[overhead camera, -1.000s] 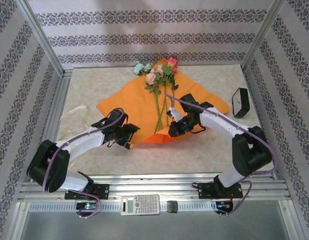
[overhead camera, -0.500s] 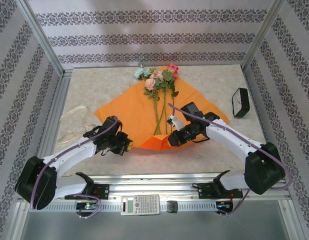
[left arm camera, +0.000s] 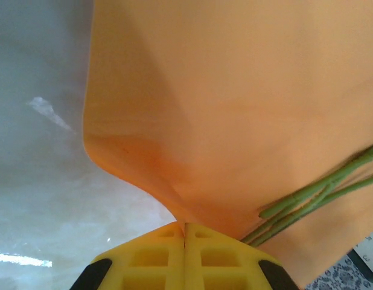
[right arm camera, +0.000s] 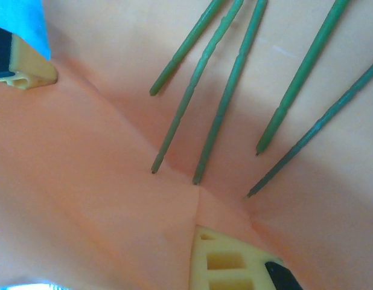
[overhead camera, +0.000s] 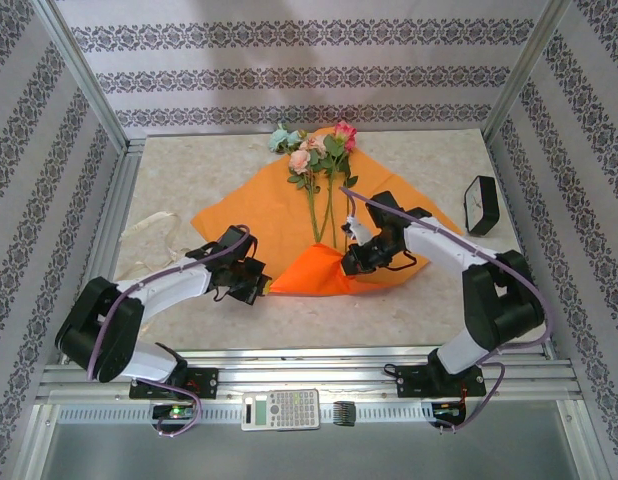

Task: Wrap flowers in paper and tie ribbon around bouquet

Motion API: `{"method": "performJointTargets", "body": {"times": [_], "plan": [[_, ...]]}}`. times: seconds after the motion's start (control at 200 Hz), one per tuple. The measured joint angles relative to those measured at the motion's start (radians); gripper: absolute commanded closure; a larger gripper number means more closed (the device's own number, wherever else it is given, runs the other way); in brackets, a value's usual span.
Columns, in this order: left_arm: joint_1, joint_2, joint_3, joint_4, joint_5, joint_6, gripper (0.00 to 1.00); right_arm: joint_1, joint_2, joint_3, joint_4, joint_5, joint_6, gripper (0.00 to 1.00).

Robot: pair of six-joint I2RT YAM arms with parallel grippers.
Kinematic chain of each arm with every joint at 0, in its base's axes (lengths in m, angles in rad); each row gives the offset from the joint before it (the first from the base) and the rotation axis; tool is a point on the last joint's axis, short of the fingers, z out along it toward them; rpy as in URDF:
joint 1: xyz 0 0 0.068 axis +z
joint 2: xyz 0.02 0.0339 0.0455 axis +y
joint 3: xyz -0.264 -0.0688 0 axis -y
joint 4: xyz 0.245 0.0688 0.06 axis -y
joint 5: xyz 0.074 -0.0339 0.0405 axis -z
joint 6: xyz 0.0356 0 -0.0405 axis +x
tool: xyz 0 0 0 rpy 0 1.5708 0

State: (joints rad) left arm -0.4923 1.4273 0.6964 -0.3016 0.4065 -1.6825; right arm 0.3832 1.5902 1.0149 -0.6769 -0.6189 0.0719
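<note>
Since a moment ago my left gripper [overhead camera: 255, 284] moved in and closed on the near edge of the paper [overhead camera: 279, 215]; the right gripper [overhead camera: 347, 262] pinches its raised fold, below the flowers [overhead camera: 316, 150]. On the left wrist, the closed fingertips [left arm camera: 201, 237] clamp the paper, with the stems just beside. On the right wrist, stem ends lie on the paper above one finger.

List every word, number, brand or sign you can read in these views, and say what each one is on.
None can be read.
Calculator: key and display markings are too small to read.
Black device on the right: its pale face is too blurred to read.
Wallpaper: an ornamental pattern with no letters.
</note>
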Motion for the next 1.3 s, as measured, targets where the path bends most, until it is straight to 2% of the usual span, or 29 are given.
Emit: {"method": "performJointTargets", "body": {"times": [0.05, 0.145, 0.275, 0.505, 0.555, 0.644, 0.729, 0.784, 0.874, 0.944, 1.124, 1.214, 1.299], "plan": [[0.004, 0.017, 0.004, 0.003, 0.003, 0.002, 1.00, 0.000, 0.017, 0.011, 0.003, 0.013, 0.000, 0.93], [0.010, 0.046, 0.018, 0.015, 0.007, 0.002, 1.00, -0.002, 0.040, 0.026, 0.017, 0.070, 0.006, 0.80], [0.010, 0.071, 0.020, 0.029, 0.007, 0.002, 1.00, -0.015, 0.017, 0.023, 0.042, 0.181, 0.033, 0.77], [0.016, 0.074, 0.020, 0.040, 0.007, -0.002, 1.00, -0.002, -0.272, -0.080, 0.111, 0.340, 0.150, 0.63], [0.016, 0.074, 0.020, 0.042, 0.007, -0.002, 1.00, 0.029, -0.343, -0.117, 0.126, 0.376, 0.165, 0.59], [0.017, 0.079, 0.020, 0.048, 0.007, -0.002, 1.00, 0.114, -0.436, -0.193, 0.155, 0.426, 0.166, 0.57], [0.017, 0.087, 0.020, 0.048, 0.007, -0.002, 1.00, 0.176, -0.483, -0.257, 0.183, 0.446, 0.166, 0.56], [0.017, 0.092, 0.021, 0.048, 0.007, -0.002, 1.00, 0.217, -0.496, -0.288, 0.209, 0.471, 0.160, 0.50], [0.017, 0.103, 0.026, 0.048, 0.007, -0.002, 1.00, 0.298, -0.507, -0.320, 0.254, 0.530, 0.127, 0.44], [0.017, 0.107, 0.032, 0.048, 0.007, -0.002, 1.00, 0.337, -0.530, -0.344, 0.299, 0.566, 0.105, 0.35], [0.024, 0.108, 0.037, 0.048, 0.007, -0.001, 1.00, 0.341, -0.712, -0.439, 0.402, 0.618, -0.010, 0.28], [0.026, 0.113, 0.042, 0.048, 0.007, -0.001, 1.00, 0.341, -0.817, -0.492, 0.431, 0.593, -0.110, 0.18], [0.030, 0.117, 0.048, 0.048, 0.007, 0.002, 1.00, 0.338, -0.897, -0.534, 0.436, 0.546, -0.209, 0.17]]}}
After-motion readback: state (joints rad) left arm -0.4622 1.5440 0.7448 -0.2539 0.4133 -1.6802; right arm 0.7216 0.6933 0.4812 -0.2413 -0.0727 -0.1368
